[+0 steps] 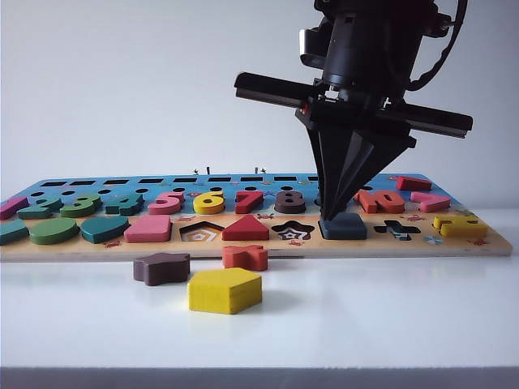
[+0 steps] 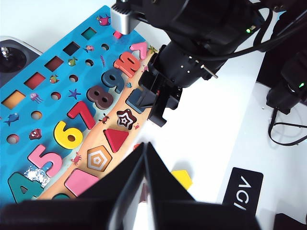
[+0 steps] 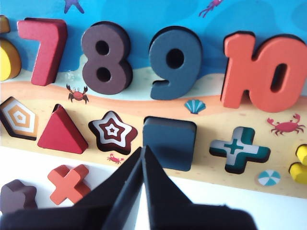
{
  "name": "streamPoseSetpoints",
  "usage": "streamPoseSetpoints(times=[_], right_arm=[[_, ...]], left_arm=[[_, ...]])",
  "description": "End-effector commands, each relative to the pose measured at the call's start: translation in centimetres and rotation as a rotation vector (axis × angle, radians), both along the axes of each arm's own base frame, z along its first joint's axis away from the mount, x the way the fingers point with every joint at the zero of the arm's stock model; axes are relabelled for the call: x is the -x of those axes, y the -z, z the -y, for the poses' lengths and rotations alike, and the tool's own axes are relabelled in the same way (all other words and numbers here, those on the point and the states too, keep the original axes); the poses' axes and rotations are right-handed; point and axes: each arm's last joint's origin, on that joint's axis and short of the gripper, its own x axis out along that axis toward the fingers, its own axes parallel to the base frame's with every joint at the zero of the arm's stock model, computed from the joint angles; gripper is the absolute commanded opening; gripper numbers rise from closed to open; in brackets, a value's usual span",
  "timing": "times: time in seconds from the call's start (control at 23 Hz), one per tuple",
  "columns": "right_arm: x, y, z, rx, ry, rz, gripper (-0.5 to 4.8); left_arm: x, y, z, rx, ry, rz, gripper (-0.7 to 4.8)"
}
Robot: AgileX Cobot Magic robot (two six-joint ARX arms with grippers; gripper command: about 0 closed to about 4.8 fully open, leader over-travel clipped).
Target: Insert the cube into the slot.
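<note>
navy cube (image 3: 169, 143) hides its slot below right gripper (image 3: 142, 152), jaws closed.

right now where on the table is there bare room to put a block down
Bare table right of the yellow pentagon, in front of the board. Also left of the brown star. Crowded around the orange cross. The shut right gripper sits by the blue square; left gripper shut, off-board.
</note>
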Motion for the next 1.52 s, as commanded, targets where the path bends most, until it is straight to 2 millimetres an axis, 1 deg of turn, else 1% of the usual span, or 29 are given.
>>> streamPoseSetpoints(times=[0.04,0.22,0.26,0.39,0.52,0.69,0.87,1.04,1.21,1.3,1.43,1.52], right_arm=[[-0.1,-0.2,0.0,-0.006,-0.001,0.020,-0.08],[-0.2,-1.2,-0.3,-0.082,-0.020,0.073,-0.07],[-0.2,-2.0,-0.3,-0.130,-0.025,0.109,-0.07],[0.0,-3.2,-0.1,-0.177,-0.037,0.165,-0.07],[0.5,-4.5,0.4,-0.174,-0.117,0.235,-0.07],[0.8,-5.2,0.7,-0.154,-0.188,0.283,-0.04],[1.1,-6.0,1.3,-0.149,-0.223,0.328,-0.01],[1.5,-6.7,2.8,-0.170,-0.222,0.394,0.00],[2.2,-6.4,4.6,-0.184,-0.184,0.427,0.00],[3.0,-5.7,6.9,-0.191,-0.132,0.457,0.00],[3.6,-5.0,8.7,-0.192,-0.081,0.487,0.00],[4.3,-4.3,10.5,-0.173,-0.043,0.529,0.00]], left_arm=[[0.0,-0.2,0.0,0.008,0.006,0.013,0.17],[0.0,-0.2,0.0,0.008,0.006,0.014,0.17],[0.0,-0.2,0.0,0.008,0.006,0.014,0.17],[0.0,-0.2,0.0,0.008,0.005,0.014,0.17],[0.0,-0.2,0.0,0.007,0.006,0.013,0.17],[0.0,-0.2,0.0,0.007,0.005,0.013,0.17],[-0.2,-0.3,-0.1,0.015,-0.005,0.029,0.17],[-0.7,-0.9,-0.4,0.029,-0.058,0.101,0.17],[-1.2,-1.3,-0.9,0.039,-0.116,0.158,0.17],[-1.8,-1.8,-1.6,0.045,-0.189,0.213,0.17],[-2.3,-2.0,-2.3,0.046,-0.266,0.245,0.17],[-2.9,-2.3,-3.2,0.042,-0.365,0.264,0.17]])
